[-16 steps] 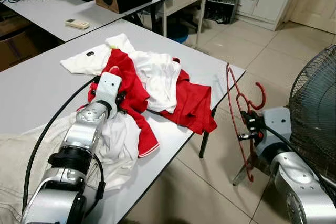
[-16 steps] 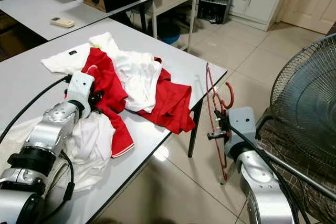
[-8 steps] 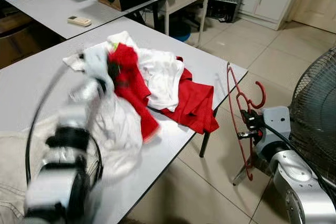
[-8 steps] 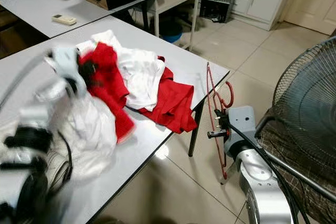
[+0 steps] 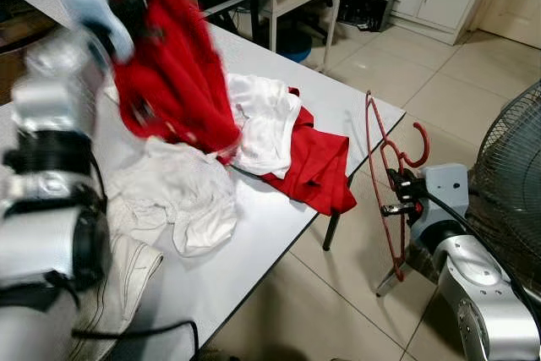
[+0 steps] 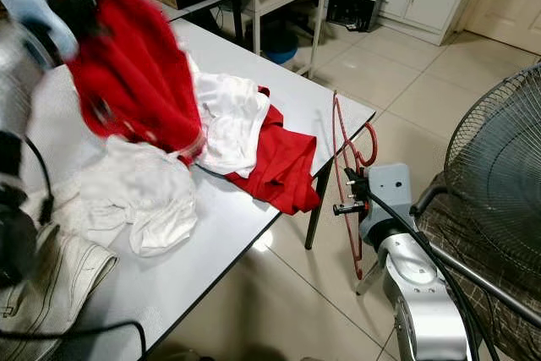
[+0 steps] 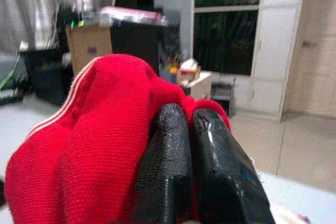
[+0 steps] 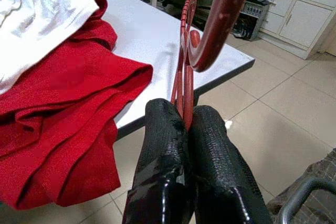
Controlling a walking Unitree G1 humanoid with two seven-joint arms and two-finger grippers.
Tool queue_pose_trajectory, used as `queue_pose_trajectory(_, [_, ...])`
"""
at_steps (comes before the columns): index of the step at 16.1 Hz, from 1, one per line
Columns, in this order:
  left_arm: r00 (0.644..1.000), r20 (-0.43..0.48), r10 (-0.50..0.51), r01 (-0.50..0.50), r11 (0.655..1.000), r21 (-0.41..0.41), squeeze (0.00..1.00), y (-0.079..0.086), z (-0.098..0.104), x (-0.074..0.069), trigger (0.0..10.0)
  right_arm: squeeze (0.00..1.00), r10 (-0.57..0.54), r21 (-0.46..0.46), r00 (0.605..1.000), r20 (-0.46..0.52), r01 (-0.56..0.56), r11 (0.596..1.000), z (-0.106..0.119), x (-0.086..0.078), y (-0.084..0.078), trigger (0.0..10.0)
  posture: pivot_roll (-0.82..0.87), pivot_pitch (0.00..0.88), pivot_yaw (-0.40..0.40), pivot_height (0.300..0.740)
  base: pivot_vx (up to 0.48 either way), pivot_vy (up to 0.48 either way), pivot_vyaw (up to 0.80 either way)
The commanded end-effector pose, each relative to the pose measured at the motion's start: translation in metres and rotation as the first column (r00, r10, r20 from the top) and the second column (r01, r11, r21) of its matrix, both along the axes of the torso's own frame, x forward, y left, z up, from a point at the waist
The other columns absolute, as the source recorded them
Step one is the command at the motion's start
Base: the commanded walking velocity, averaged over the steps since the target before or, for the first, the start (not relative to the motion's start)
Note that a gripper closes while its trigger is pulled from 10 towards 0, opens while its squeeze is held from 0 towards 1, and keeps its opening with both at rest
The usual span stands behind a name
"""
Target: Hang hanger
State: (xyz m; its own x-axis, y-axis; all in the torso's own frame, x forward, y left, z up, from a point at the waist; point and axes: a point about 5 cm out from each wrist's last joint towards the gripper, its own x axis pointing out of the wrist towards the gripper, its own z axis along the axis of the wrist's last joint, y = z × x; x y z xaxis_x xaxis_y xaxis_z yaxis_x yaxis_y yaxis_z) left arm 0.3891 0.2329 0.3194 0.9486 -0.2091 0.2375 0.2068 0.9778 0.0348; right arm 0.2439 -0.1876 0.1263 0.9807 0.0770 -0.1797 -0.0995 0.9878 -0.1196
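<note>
Meanwhile left end effector [image 7: 190, 129] raised, clamping red shirt [image 5: 169, 73]; right end effector [image 8: 187, 124] pinching red hanger [image 5: 385, 183] off-table

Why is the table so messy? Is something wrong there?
Yes, it is untidy. White clothes and a red garment lie crumpled on the grey table, the red one drooping over its edge. The left end effector holds a red shirt up; the right end effector grips a red hanger.

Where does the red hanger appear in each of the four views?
Left eye view: red hanger, at the table corner.
Right eye view: beside the same corner.
Left wrist view: not seen.
Right wrist view: clamped in the right gripper.
Shared landmark: the table corner.
</note>
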Motion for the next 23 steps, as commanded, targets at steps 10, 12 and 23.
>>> queue_pose_trajectory(10, [0.922,0.386,0.002,-0.007,1.0,0.012,0.0,0.028,0.127,-0.045,0.0,0.0,0.011,0.045,1.0,0.026,-0.012,0.999,0.004,0.008,0.005,10.0,-0.14,0.0,0.019,0.74,0.0,0.0,0.0])
queue_pose_trajectory(12, [0.916,0.392,0.092,-0.137,0.987,0.09,0.0,0.043,0.133,-0.048,0.0,0.0,0.016,0.054,1.0,0.024,-0.018,0.998,0.002,0.008,0.007,10.0,-0.13,0.0,0.013,0.74,0.0,0.0,0.0])
queue_pose_trajectory(23, [0.937,-0.205,-0.282,0.342,0.855,0.39,0.0,-0.086,-0.05,0.006,2.0,0.0,0.035,0.059,0.999,-0.011,-0.035,0.998,-0.008,0.006,0.012,10.0,-0.14,0.0,0.031,0.74,0.0,0.0,0.0])
